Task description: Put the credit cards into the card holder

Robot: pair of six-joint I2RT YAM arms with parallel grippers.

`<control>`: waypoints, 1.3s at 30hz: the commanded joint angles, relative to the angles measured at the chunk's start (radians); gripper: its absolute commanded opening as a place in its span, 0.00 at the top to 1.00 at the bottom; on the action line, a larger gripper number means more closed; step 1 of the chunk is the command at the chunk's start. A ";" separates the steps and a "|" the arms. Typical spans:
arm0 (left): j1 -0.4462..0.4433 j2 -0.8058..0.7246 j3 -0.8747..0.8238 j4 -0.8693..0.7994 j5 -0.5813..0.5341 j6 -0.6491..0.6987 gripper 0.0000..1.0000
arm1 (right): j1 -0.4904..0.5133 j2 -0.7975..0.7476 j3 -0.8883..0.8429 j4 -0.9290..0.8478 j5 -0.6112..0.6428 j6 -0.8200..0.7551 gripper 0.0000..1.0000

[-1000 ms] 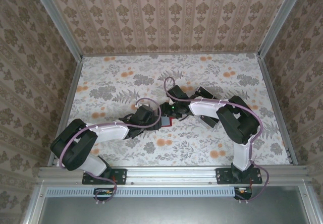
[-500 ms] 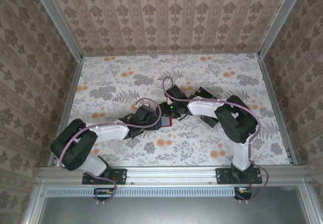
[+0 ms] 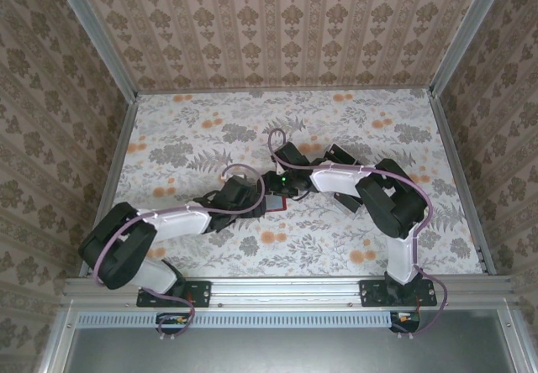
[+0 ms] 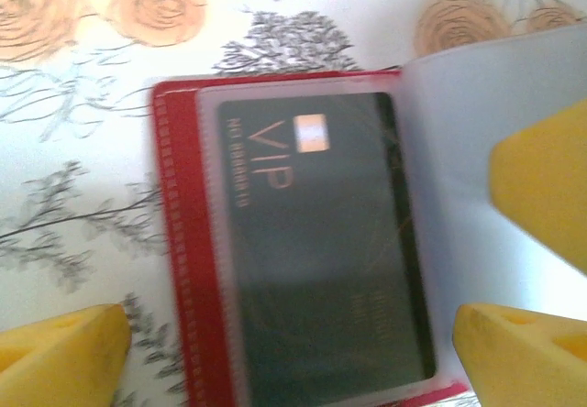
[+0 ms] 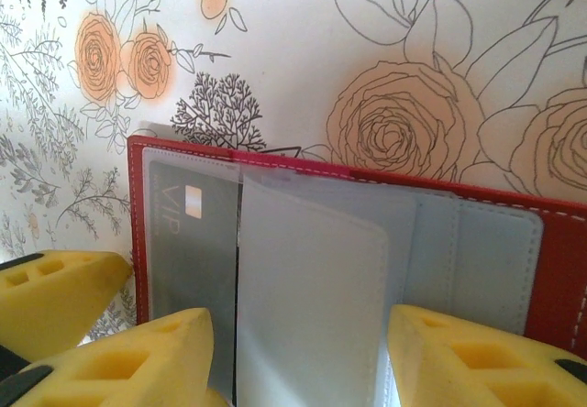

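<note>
The red card holder lies open in the middle of the desk, one black card already in a sleeve. The left pincer straddles it, spread wide, probably to steady it. The right pincer stands half apart about a clear leaf, seemingly lifting it for the next card; whether it grips I cannot tell.

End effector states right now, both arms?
Left end effector: open, straddling the card holder.
Right end effector: jaws apart around clear sleeve, grip cannot be told.

Overhead view from behind; both wrist views close above card holder
</note>
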 commanded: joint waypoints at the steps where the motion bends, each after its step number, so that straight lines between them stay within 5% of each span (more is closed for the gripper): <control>1: 0.022 -0.079 -0.024 -0.092 -0.055 -0.007 0.00 | 0.015 -0.048 0.003 -0.044 -0.026 0.003 0.45; 21: 0.131 -0.360 -0.086 -0.218 -0.076 -0.013 0.00 | 0.068 -0.070 0.084 -0.110 -0.006 -0.002 0.45; 39: 0.236 -0.492 -0.131 -0.246 -0.006 0.006 0.00 | 0.157 0.190 0.322 -0.151 0.023 0.041 0.45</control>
